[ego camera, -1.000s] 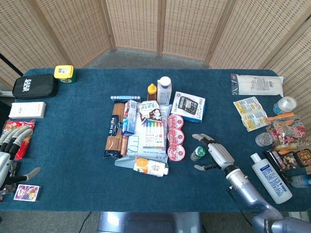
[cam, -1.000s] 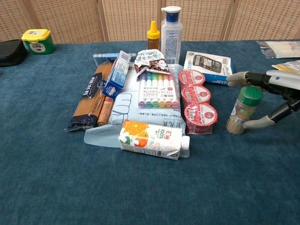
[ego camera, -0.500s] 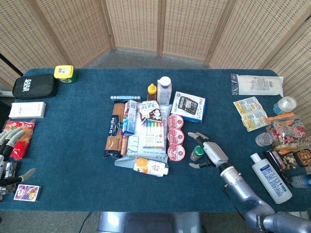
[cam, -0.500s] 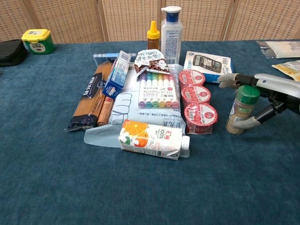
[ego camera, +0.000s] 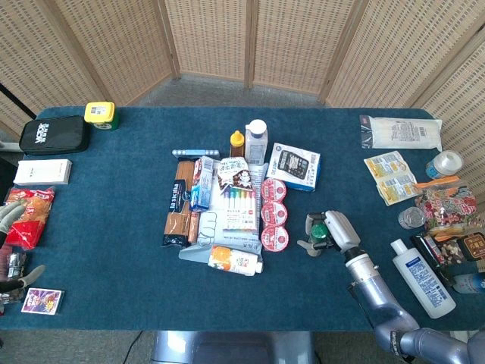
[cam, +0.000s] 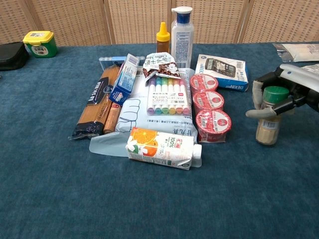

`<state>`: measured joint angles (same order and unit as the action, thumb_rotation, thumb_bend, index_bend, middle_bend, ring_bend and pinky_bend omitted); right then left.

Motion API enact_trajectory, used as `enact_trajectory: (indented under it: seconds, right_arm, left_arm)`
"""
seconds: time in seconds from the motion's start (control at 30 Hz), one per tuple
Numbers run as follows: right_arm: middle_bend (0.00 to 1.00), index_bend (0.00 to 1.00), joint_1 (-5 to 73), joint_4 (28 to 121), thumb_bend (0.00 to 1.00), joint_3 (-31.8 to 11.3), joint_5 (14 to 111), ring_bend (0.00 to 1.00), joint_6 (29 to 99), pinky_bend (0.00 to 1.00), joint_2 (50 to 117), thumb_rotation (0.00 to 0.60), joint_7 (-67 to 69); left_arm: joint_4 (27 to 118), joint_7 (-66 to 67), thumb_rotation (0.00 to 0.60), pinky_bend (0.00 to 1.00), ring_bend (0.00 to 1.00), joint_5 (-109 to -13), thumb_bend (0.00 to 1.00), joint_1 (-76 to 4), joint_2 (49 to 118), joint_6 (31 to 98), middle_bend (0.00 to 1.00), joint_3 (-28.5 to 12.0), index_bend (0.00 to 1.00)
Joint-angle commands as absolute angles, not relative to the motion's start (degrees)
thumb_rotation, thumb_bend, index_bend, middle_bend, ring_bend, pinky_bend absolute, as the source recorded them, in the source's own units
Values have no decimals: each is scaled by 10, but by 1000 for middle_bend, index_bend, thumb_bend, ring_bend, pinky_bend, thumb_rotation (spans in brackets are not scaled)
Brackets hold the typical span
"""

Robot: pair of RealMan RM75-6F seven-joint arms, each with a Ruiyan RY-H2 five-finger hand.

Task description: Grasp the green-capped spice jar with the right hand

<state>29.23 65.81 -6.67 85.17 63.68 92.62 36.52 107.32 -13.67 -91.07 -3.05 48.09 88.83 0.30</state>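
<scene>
The green-capped spice jar (cam: 269, 120) stands upright, holding tan powder, just right of the red-lidded cups. My right hand (cam: 289, 89) grips it around the neck below the cap, fingers wrapped on the far side and the thumb across the front. From the head view the jar's green cap (ego camera: 318, 230) shows between the fingers of the right hand (ego camera: 335, 230). Whether the jar's base touches the cloth I cannot tell. My left hand (ego camera: 7, 215) shows only at the far left edge, fingers apart and holding nothing.
Three red-lidded cups (cam: 212, 107) and an orange juice carton (cam: 160, 148) lie left of the jar. A phone box (cam: 222, 71) sits behind it. A white bottle (ego camera: 422, 277) and snack packets (ego camera: 447, 216) lie to the right.
The right hand's fingers have closed around the jar's neck, and jar and hand have shifted to the right. The left hand has drawn back toward the left edge.
</scene>
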Motion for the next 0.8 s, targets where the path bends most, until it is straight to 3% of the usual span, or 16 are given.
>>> enact_trajectory:
  seconds: [0.03, 0.33, 0.8]
  right_arm:
    - [1000, 714, 291, 652, 188, -71, 855, 1000, 649, 908, 925, 600, 369]
    - [1000, 708, 300, 715, 190, -97, 858, 1000, 671, 908, 855, 600, 336]
    - [1000, 702, 332, 913, 190, -207, 808, 1000, 691, 909, 712, 600, 241]
  left_arm:
    - [1073, -137, 600, 0, 0, -912, 232, -30, 481, 889, 0, 3, 0]
    - [1076, -132, 600, 0, 0, -918, 233, -32, 483, 883, 0, 3, 0]
    - [1072, -136, 600, 0, 0, -934, 232, -33, 490, 884, 0, 6, 0]
